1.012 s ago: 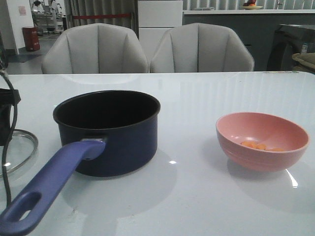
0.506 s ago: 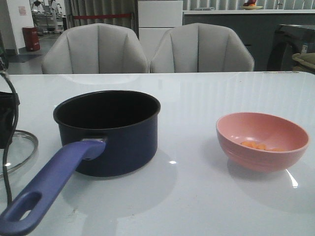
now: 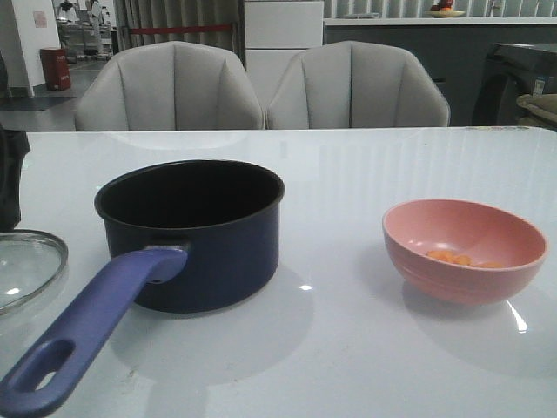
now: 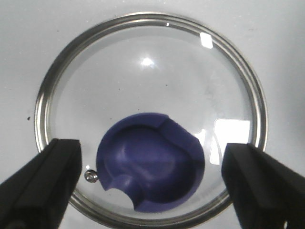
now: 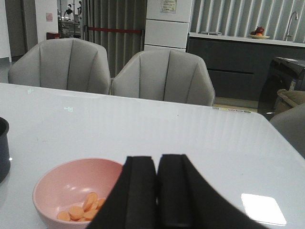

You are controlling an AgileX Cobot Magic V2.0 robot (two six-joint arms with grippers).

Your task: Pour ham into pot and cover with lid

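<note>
Glossy white worktop [image 3: 365, 348]; two grey chairs [image 3: 261, 87] behind it, dark counter upper right. Pot [image 3: 191, 231] left of centre in the front view, handle toward lower left. Pink bowl [image 3: 464, 250] at right holds the ham [image 3: 459, 258]. Lid [image 3: 26, 270] cut off at the left edge, flat on the worktop. Left gripper [image 4: 152, 186] fingers wide apart over its blue knob [image 4: 150, 174]. Right gripper [image 5: 157, 195] fingers pressed together, empty.

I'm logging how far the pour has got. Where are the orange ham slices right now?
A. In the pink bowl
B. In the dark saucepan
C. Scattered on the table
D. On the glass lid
A: the ham lies at the bottom of the pink bowl, while the pot shows only a black inside.
</note>
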